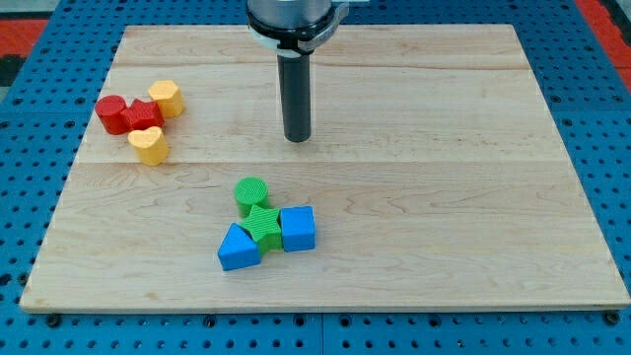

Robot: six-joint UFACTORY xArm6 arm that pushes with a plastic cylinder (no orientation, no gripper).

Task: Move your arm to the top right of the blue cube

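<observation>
The blue cube (298,229) sits low in the middle of the wooden board (473,197). A green star-shaped block (261,223) touches its left side. A blue triangular block (239,248) lies further left and lower. A green cylinder (251,192) stands just above the star. My tip (297,138) is above the blue cube, well apart from it, nearly straight toward the view's top. It touches no block.
At the view's left stands a cluster: a red cylinder (111,114), a red block (144,114), a yellow block (167,98) above them and a yellow heart-shaped block (149,145) below. Blue pegboard surrounds the board.
</observation>
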